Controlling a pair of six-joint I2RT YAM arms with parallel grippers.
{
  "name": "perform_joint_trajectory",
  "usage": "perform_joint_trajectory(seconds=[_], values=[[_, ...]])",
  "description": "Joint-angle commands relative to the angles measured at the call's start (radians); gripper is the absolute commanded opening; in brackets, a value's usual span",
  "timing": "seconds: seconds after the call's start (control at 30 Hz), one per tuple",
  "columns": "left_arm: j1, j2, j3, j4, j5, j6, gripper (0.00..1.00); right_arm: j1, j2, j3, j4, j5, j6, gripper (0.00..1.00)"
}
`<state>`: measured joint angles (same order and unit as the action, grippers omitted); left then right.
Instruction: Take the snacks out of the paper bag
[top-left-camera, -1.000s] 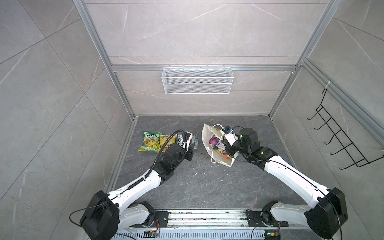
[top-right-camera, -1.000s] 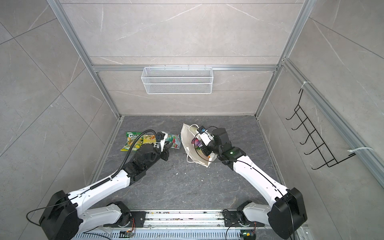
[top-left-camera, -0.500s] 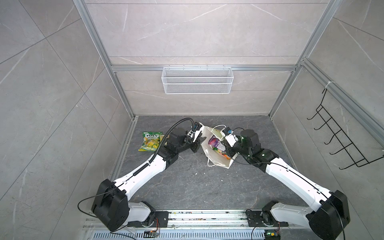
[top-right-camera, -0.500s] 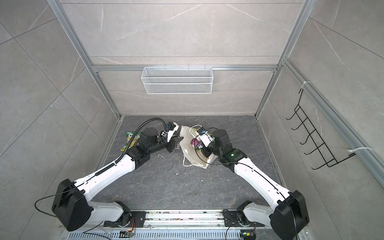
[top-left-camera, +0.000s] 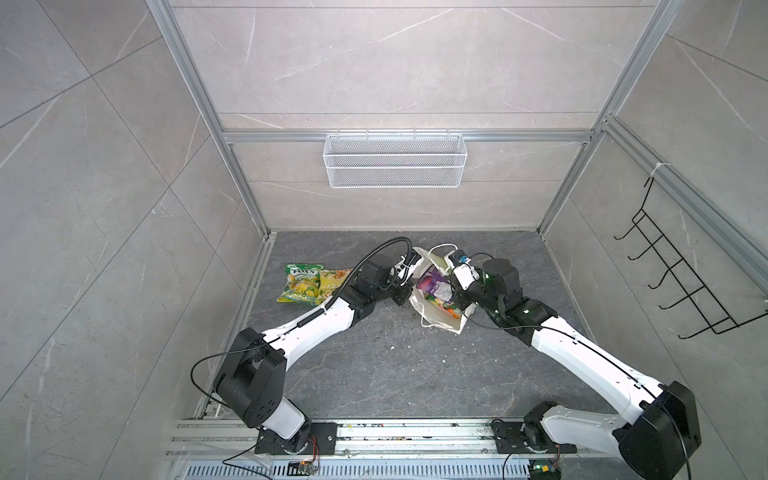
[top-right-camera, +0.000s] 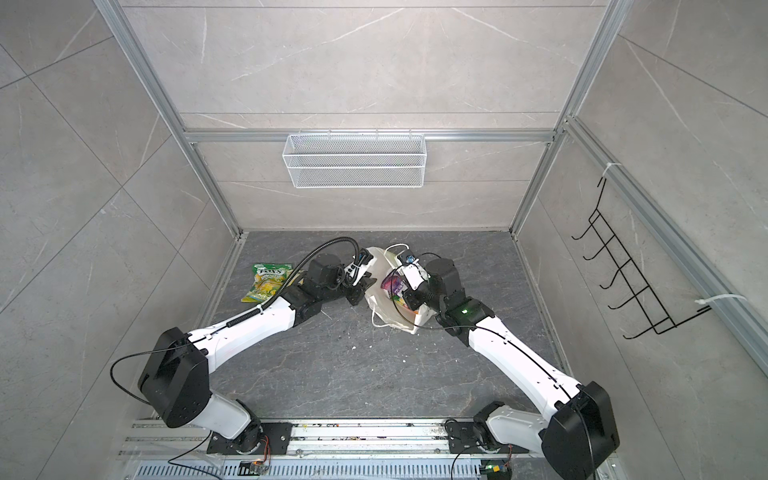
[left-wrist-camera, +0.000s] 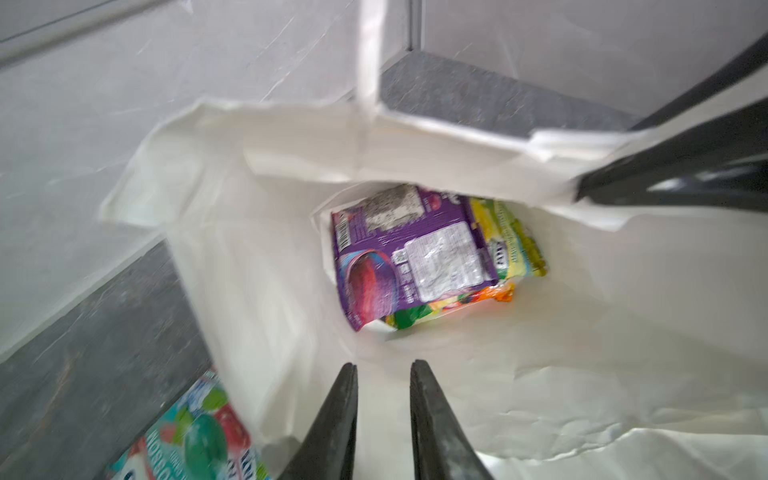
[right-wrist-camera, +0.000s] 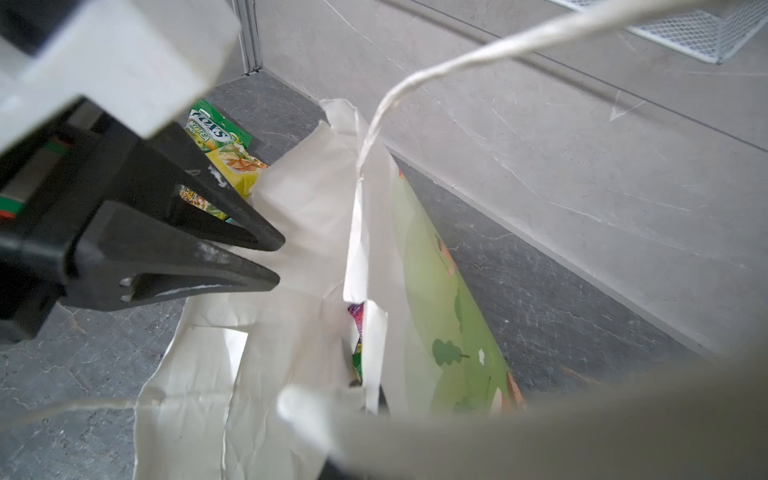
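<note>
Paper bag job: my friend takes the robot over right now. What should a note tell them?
Left gripper: open a little, empty, at the paper bag mouth.
Right gripper: shut on the bag's rim, holding it open.
Out on the floor: green-yellow FOX'S packet, yellow packet, teal packet beside the bag.
In the bag: purple packet on top, at least two more colourful ones under it.
To do: lift those out.

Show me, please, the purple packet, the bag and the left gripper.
purple packet (left-wrist-camera: 409, 257), left wrist view, its middle.
bag (left-wrist-camera: 257, 266), left wrist view, inner wall.
left gripper (left-wrist-camera: 383, 365), left wrist view, between fingertips.
</note>
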<state>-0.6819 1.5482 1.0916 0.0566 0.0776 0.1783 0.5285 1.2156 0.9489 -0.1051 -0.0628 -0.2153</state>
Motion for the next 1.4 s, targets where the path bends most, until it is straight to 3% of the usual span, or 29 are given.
perform_joint_trajectory(seconds=[0.0, 0.17, 0.37, 0.57, 0.83, 1.13, 1.27, 1.37], values=[[0.001, 0.029, -0.019, -0.013, -0.191, -0.064, 0.25, 0.008, -0.010, -0.004, 0.086, 0.018, 0.017, 0.00], [0.001, 0.036, -0.033, -0.033, -0.238, -0.088, 0.23, 0.008, -0.009, -0.015, 0.109, -0.003, 0.013, 0.00], [-0.005, -0.044, -0.064, 0.024, -0.153, -0.053, 0.26, 0.015, 0.026, 0.019, 0.035, -0.169, -0.018, 0.00], [-0.005, -0.170, -0.183, 0.148, -0.063, 0.008, 0.30, 0.027, 0.045, -0.011, 0.000, -0.088, -0.012, 0.00], [-0.005, -0.300, -0.216, 0.133, 0.036, 0.096, 0.33, 0.059, 0.035, 0.003, -0.025, -0.011, -0.013, 0.00], [-0.016, -0.241, -0.130, 0.109, 0.135, 0.128, 0.37, 0.076, 0.059, -0.003, 0.017, 0.044, -0.005, 0.00], [-0.025, -0.188, -0.093, 0.135, 0.192, 0.146, 0.34, 0.077, 0.058, -0.012, 0.050, 0.052, 0.010, 0.00], [-0.027, -0.154, -0.058, 0.136, 0.224, 0.133, 0.16, 0.077, 0.057, 0.005, 0.043, 0.072, 0.027, 0.00]])
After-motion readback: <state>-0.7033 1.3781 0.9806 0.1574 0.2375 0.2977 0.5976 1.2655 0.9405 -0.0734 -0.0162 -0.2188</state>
